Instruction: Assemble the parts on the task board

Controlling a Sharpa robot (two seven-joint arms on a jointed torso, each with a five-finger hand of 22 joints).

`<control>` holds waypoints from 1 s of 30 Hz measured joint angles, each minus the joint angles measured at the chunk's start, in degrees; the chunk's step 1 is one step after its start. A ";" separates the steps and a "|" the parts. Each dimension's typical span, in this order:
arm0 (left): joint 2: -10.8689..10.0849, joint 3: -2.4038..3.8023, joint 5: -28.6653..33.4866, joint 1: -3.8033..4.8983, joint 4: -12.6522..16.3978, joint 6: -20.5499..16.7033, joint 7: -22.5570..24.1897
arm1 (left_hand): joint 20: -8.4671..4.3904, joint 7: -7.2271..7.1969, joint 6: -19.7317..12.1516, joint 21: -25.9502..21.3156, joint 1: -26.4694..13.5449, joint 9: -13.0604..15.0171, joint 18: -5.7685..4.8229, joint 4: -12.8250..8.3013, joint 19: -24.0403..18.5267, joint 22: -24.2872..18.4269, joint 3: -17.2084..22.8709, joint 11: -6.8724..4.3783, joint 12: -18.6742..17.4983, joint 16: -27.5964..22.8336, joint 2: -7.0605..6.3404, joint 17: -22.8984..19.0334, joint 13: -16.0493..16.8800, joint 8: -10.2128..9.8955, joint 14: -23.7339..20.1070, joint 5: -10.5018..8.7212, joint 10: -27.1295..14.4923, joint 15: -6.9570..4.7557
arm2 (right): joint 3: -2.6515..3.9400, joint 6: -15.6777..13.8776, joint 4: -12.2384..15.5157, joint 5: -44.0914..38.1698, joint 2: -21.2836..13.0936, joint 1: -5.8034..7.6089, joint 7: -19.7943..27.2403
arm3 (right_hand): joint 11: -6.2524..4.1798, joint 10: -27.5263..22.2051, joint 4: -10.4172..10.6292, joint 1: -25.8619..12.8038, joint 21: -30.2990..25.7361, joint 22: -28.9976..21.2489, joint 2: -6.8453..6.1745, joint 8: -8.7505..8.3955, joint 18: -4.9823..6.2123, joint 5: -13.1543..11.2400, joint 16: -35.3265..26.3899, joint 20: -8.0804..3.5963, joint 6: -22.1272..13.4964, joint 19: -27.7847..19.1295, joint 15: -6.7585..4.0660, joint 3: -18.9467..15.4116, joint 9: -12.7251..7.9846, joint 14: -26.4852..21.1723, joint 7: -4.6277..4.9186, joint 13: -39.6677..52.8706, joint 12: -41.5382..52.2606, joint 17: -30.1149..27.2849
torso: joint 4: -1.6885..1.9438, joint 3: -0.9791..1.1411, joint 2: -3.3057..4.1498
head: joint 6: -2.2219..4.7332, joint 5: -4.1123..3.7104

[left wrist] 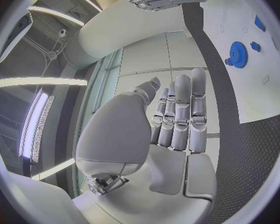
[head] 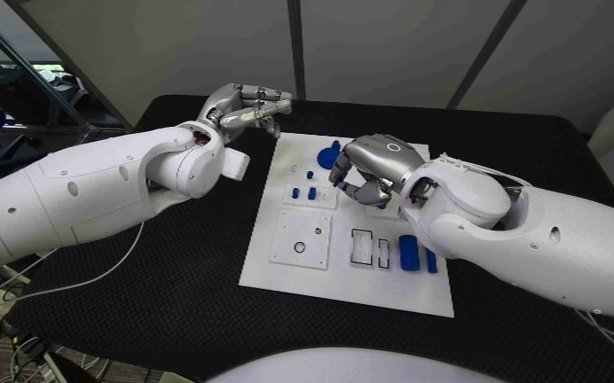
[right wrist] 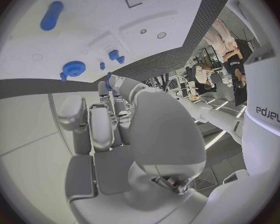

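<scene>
Left hand (head: 246, 108) empty, fingers straight and together, hovers over the desk (head: 153, 294) off the task board's (head: 320, 281) far-left corner, while the right hand (head: 371, 170), curled over the board's far end with its hold hidden, sits just beside the blue gear (head: 330, 154), clearly nearer to it.

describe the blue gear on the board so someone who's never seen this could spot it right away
Start at the white task board in the middle of the black table and go to its far end. The blue gear sits there, just beside the right hand. It is round and toothed, unlike the small blue pegs nearer you and the long blue bar.
</scene>
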 measured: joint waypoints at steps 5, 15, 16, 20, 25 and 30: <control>0.44 0.00 0.00 0.01 -0.07 0.00 -0.01 | 0.00 0.00 0.00 0.00 0.00 0.00 0.00 0.00 0.00 0.00 0.00 0.00 0.00 0.00 0.00 0.00 0.00 0.00 0.00 0.00 0.00 0.00 | -1.59 0.57 -1.40 1.05 2.02 -0.30 0.86 | 0.00 0.00 0.00 -0.24 0.00 -0.08 -0.23 0.00 0.00 0.00 0.00 0.00 0.00 0.00 0.00 0.00 0.00 0.00 0.00 0.49 -0.06 -0.02 | -0.04 -0.01 0.01 | -0.43 1.13; 1.19 0.01 0.01 0.03 -0.23 -0.01 -0.01 | 0.00 0.00 0.00 0.00 0.00 0.00 0.00 0.00 0.00 -0.07 0.00 0.00 0.00 0.00 0.00 0.01 0.00 0.00 0.00 0.00 0.00 0.00 | -2.43 1.38 -2.96 2.00 4.59 -2.37 2.13 | 0.00 0.00 0.00 -0.46 0.00 -0.19 -0.46 0.00 0.00 0.24 0.00 0.00 0.00 0.00 0.00 0.00 -0.01 0.00 0.00 0.78 0.09 -0.02 | -0.12 0.07 -0.02 | -1.14 2.47; 1.22 0.01 0.01 0.03 -0.23 -0.01 -0.01 | 0.00 0.00 0.00 0.00 0.00 0.00 0.00 0.00 0.00 -0.07 0.00 0.00 0.00 0.00 0.00 0.01 0.00 0.00 0.00 0.00 0.00 0.00 | -2.49 1.45 -3.04 2.02 4.72 -2.53 2.22 | 0.00 0.00 0.00 -0.46 0.00 -0.19 -0.46 0.00 0.00 0.24 0.00 0.00 0.00 0.00 0.00 0.00 -0.01 0.00 0.00 0.78 0.09 -0.02 | -0.12 0.07 -0.02 | -1.21 2.58; 1.31 0.01 0.01 0.03 -0.27 -0.01 -0.02 | 0.00 0.00 0.00 0.00 0.00 0.00 0.00 0.00 0.00 -0.07 0.00 0.00 0.00 0.00 0.00 0.01 0.00 0.00 0.00 0.00 0.00 0.00 | -2.68 1.73 -3.31 2.07 5.11 -3.06 2.52 | 0.00 0.00 0.01 -0.46 0.00 -0.19 -0.46 0.00 0.00 0.24 0.00 0.00 0.00 0.00 0.00 -0.01 -0.01 0.00 0.00 0.78 0.09 -0.09 | -0.13 0.07 -0.02 | -1.48 2.91; 1.41 0.01 0.01 0.03 -0.29 -0.01 -0.02 | 0.00 0.00 0.00 0.00 0.00 0.00 -0.01 0.00 0.00 -0.07 0.00 0.00 0.00 0.00 0.00 0.01 0.00 0.00 0.00 0.00 0.01 0.00 | -2.97 2.12 -3.55 2.08 5.39 -3.52 2.74 | 0.00 0.00 0.01 -0.66 0.00 -0.19 -0.66 0.00 0.00 0.24 0.00 0.00 0.00 0.00 0.00 -0.01 -0.01 0.00 0.00 0.78 0.09 -0.09 | -0.13 0.04 -0.03 | -1.80 3.22; 1.48 0.01 0.02 0.03 -0.30 -0.01 -0.02 | 0.00 -0.01 0.00 0.00 0.00 0.01 0.00 0.00 0.00 -0.07 0.00 -0.01 0.00 0.00 0.00 0.01 -0.01 0.00 0.00 0.00 0.01 0.00 | -3.20 2.48 -3.68 2.08 5.61 -4.00 2.94 | 0.00 0.00 0.01 -0.67 -0.01 -0.25 -0.65 0.00 0.00 0.23 0.00 0.00 0.00 0.00 0.00 -0.01 -0.02 0.00 0.00 0.76 0.09 -0.09 | -0.13 0.04 -0.03 | -2.13 3.47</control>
